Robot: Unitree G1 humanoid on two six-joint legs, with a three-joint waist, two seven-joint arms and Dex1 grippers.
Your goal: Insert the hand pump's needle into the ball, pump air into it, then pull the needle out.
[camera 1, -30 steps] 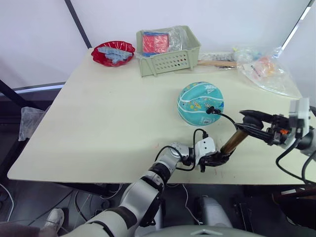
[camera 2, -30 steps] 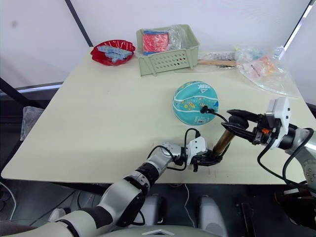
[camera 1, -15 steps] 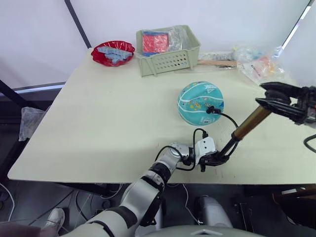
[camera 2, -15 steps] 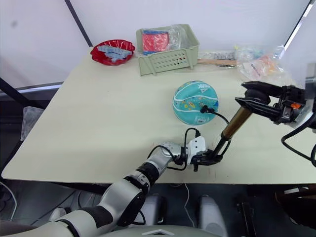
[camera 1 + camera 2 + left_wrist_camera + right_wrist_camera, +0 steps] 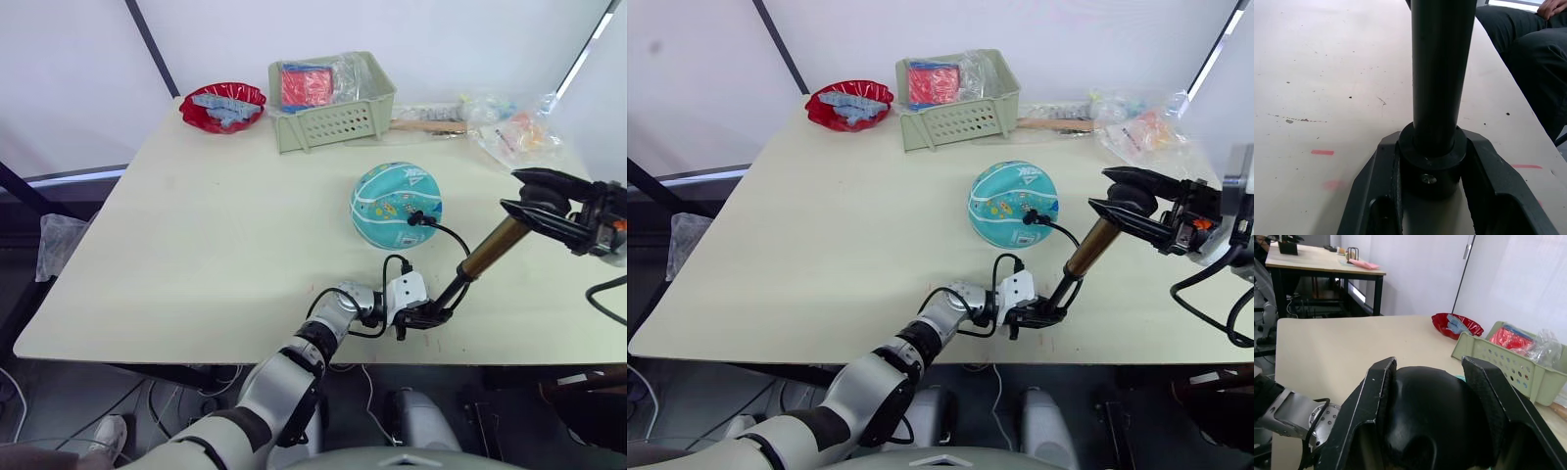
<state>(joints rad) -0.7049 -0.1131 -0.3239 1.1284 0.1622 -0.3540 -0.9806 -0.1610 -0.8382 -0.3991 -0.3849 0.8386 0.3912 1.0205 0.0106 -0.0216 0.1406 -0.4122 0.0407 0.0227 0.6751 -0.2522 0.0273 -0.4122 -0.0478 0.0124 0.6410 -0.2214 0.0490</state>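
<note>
The left gripper (image 5: 423, 315) sits low on the near edge of the pale beige table (image 5: 216, 225), its two black fingers (image 5: 1488, 171) clamped around the black end cap at the foot of the slim bronze-gold hand pump (image 5: 488, 251). From there the pump leans up and away to the right, its dark rod drawn out of the bronze barrel. At the top, the right gripper (image 5: 534, 203) has its black fingers (image 5: 1376, 391) closed on either side of the pump's rounded black handle (image 5: 1435, 416).

A thin black hose (image 5: 453, 238) curves from the pump across to the teal-turquoise rubber ball with cartoon prints (image 5: 396, 204), which rests on the table just beyond the pump. The small black needle fitting (image 5: 415, 218) sits against the ball's near right side.

Farther back stand a pale green perforated plastic basket (image 5: 331, 116) holding red packets, a red bowl (image 5: 223, 106) with bluish contents to its left, and crumpled clear plastic bags (image 5: 519, 132) at the far right corner.
</note>
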